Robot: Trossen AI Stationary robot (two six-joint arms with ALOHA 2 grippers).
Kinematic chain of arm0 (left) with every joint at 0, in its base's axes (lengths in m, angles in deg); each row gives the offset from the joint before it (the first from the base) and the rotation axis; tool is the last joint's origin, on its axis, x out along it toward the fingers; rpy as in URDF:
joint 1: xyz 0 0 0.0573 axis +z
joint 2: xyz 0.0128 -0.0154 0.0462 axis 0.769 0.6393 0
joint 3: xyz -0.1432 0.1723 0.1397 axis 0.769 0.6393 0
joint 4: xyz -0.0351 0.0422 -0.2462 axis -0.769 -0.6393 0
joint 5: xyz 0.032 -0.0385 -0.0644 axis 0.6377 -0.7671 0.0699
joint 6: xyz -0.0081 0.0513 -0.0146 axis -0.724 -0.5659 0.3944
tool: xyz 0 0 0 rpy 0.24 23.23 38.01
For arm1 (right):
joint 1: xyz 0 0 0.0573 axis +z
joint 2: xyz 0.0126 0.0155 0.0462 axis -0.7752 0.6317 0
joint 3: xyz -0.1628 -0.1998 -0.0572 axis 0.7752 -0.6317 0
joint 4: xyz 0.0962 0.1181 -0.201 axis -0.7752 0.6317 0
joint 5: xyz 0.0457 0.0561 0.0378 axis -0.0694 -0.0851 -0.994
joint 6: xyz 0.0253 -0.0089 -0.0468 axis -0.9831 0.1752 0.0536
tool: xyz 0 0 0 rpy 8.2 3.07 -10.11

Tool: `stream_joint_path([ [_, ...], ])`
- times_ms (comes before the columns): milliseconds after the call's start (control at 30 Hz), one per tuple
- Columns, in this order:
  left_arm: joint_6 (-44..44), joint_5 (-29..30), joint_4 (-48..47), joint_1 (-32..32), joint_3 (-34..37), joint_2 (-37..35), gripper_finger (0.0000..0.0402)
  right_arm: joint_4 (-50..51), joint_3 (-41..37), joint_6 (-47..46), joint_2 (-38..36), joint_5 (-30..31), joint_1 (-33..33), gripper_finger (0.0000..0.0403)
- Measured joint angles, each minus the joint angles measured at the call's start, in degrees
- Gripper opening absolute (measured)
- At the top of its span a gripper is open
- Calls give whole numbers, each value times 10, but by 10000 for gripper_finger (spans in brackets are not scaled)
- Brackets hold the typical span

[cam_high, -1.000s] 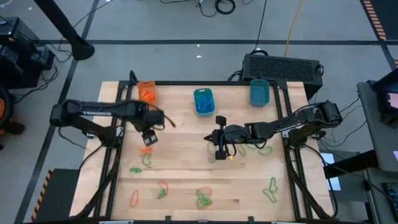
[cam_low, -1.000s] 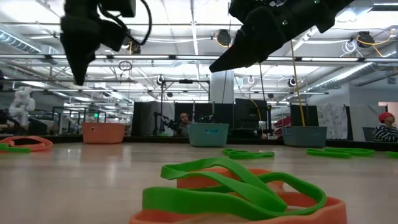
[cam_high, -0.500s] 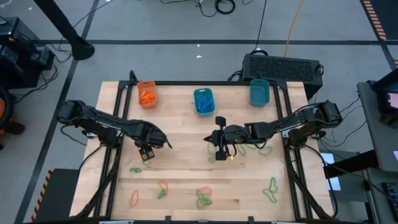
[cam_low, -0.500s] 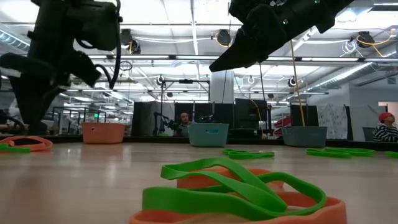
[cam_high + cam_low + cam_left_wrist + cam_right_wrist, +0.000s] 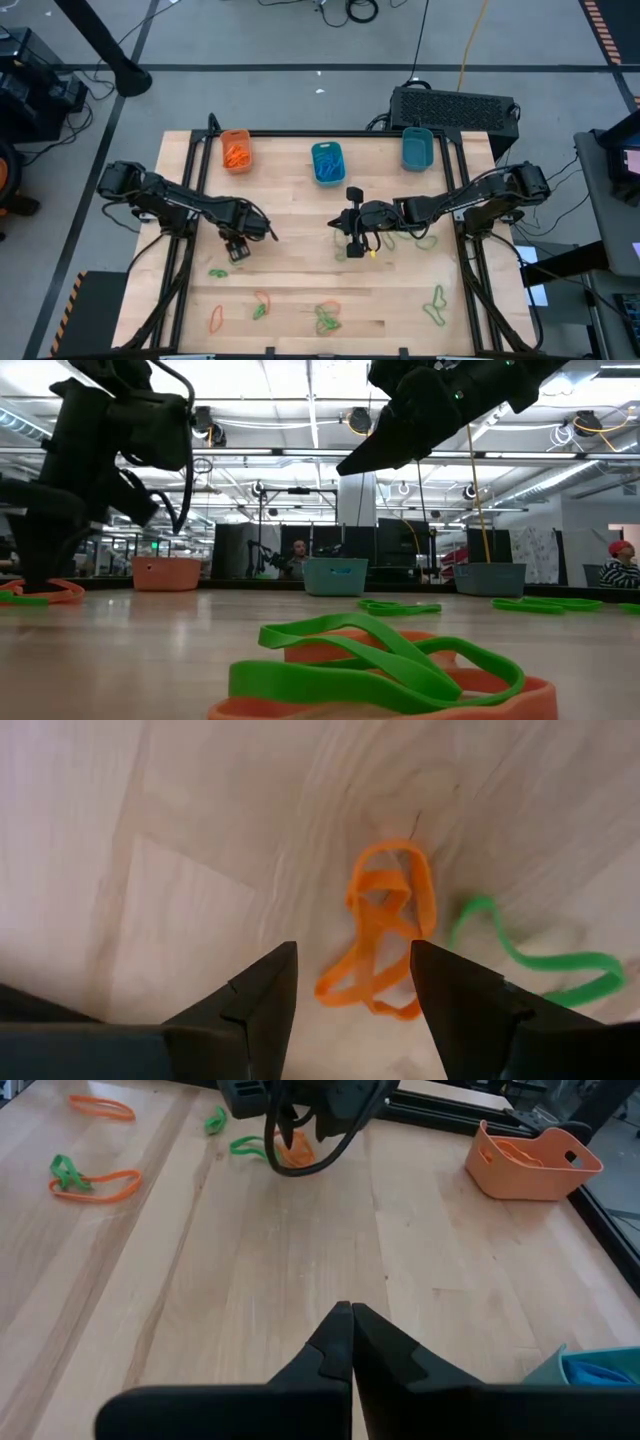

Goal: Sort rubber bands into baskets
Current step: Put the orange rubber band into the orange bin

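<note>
**Operator:** I'm looking at the wooden table point(image 5: 300, 215). Three baskets stand along its far edge: the orange basket point(image 5: 236, 149) with orange bands in it, the middle teal basket point(image 5: 327, 163) with blue ones, and the other teal basket point(image 5: 417, 148), whose contents I can't make out. The big black box point(image 5: 455, 108) sits just beyond that last one.

**Observer:** And the left gripper?

**Operator:** The left gripper point(image 5: 238, 250) is low over the table's left part, fingers half open with nothing between them. In my wrist view an orange rubber band point(image 5: 385, 925), twisted into a figure-eight, lies flat on the wood just ahead of the gap between the fingers. A green rubber band point(image 5: 545, 955) curls beside it, apart from it.

**Observer:** The right one?

**Operator:** The right gripper point(image 5: 353, 245) hangs near the table's middle with its fingers pressed together and nothing in them. A few green loops point(image 5: 425, 240) lie just to its right.

**Observer:** Room to move?

**Operator:** Bare wood runs from both grippers up to the baskets. The clutter is nearer me: loose orange and green bands along the near edge, including a green-and-orange tangle point(image 5: 326, 318) and a green band point(image 5: 436, 303) near the right rail. The arms are well apart.
</note>
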Motion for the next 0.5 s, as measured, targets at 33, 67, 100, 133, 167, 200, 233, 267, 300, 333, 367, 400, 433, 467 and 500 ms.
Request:
stream_joint_path([
  [33,0,0,4,0,0,1,202,0,0,0,0,0,0,0],
  [67,-1,0,7,0,0,2,202,0,0,0,0,0,0,0],
  [100,-2,1,10,0,0,2,202,0,0,0,0,0,0,0],
  [133,-2,1,12,0,0,2,202,0,0,0,0,0,0,0],
  [167,-2,1,12,0,0,2,200,0,0,0,0,0,0,0],
  [200,-2,1,11,0,0,2,196,0,0,0,0,0,0,0],
  [233,-2,2,11,0,0,2,189,0,0,0,0,0,0,0],
  [267,-2,2,11,0,0,2,179,0,0,0,0,0,0,0],
  [300,-2,2,11,0,0,2,166,0,0,0,0,0,0,0],
  [333,-2,1,11,0,0,2,152,0,0,0,0,0,0,0],
  [367,-3,1,11,0,0,2,136,0,0,0,0,0,0,0],
  [400,-3,0,11,0,0,2,119,0,0,0,0,0,0,0],
  [433,-4,0,11,0,0,2,101,0,0,0,0,0,0,0],
  [467,-4,-1,11,0,0,2,83,0,0,0,0,0,0,0],
  [500,-5,-1,11,0,0,2,65,0,0,0,0,0,0,0],
])
